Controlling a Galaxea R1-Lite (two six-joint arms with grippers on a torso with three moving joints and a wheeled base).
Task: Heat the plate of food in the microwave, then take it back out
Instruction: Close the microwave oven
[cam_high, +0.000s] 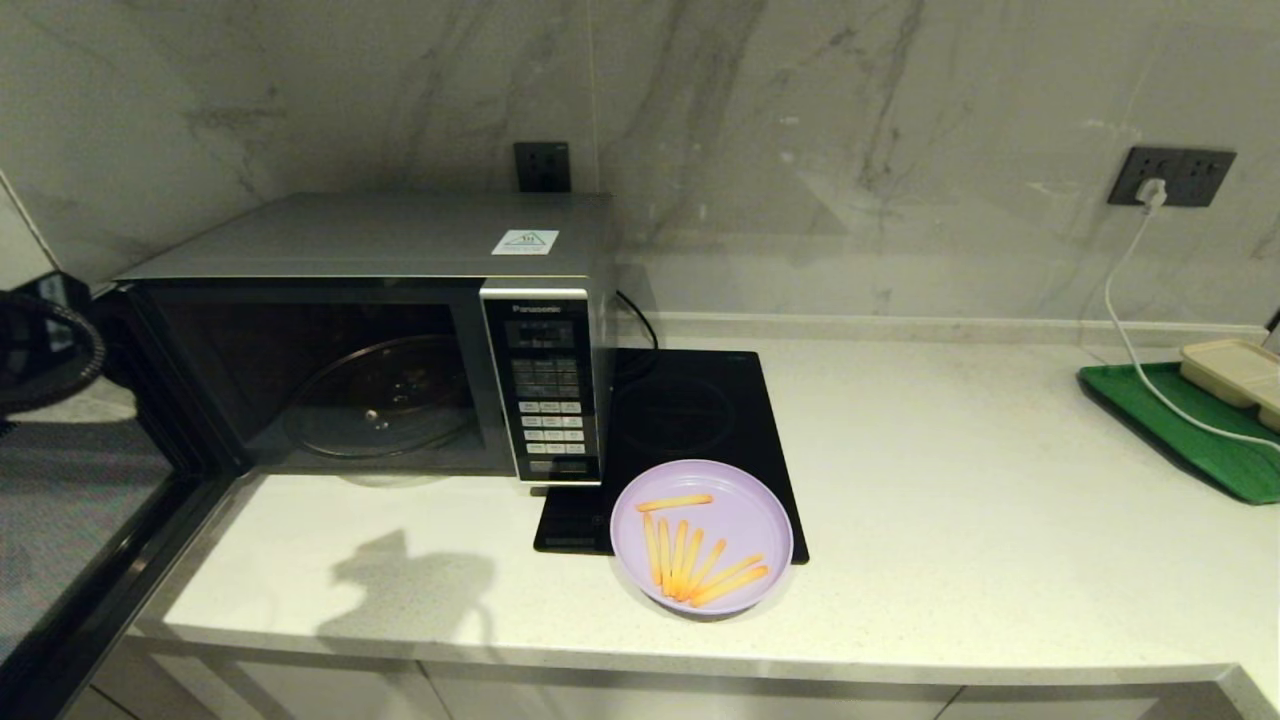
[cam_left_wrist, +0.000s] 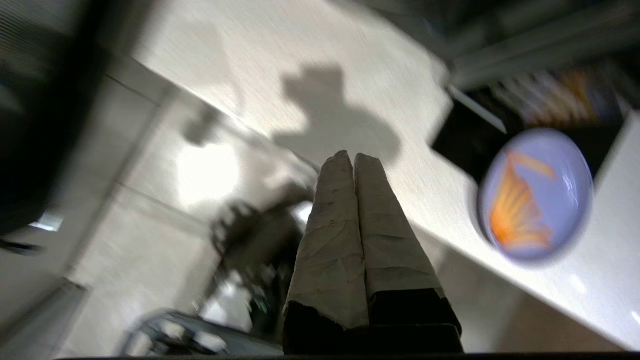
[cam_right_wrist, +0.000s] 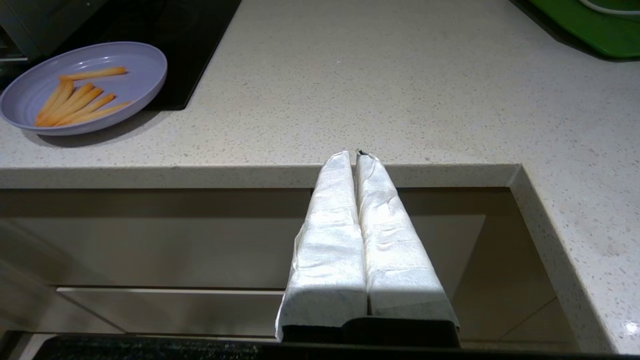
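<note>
The lilac plate of food (cam_high: 745, 500) holds several orange fries (cam_high: 690, 560) and rests on the white counter, partly over the black hob's front corner. The silver microwave (cam_high: 400, 240) stands to its left with its door (cam_high: 90, 520) swung wide open toward me and a bare glass turntable (cam_high: 385, 395) inside. My left gripper (cam_left_wrist: 350, 156) is shut on nothing, off the counter's front edge to the left of the plate (cam_left_wrist: 560, 175). My right gripper (cam_right_wrist: 352, 154) is shut and empty, just below the counter's front edge, to the right of the plate (cam_right_wrist: 145, 65).
A flat black induction hob (cam_high: 700, 410) lies right of the microwave. At the far right a green tray (cam_high: 1190, 430) carries a beige rectangular tray (cam_high: 1235, 370), and a white cable (cam_high: 1130, 330) runs from a wall socket (cam_high: 1170, 178).
</note>
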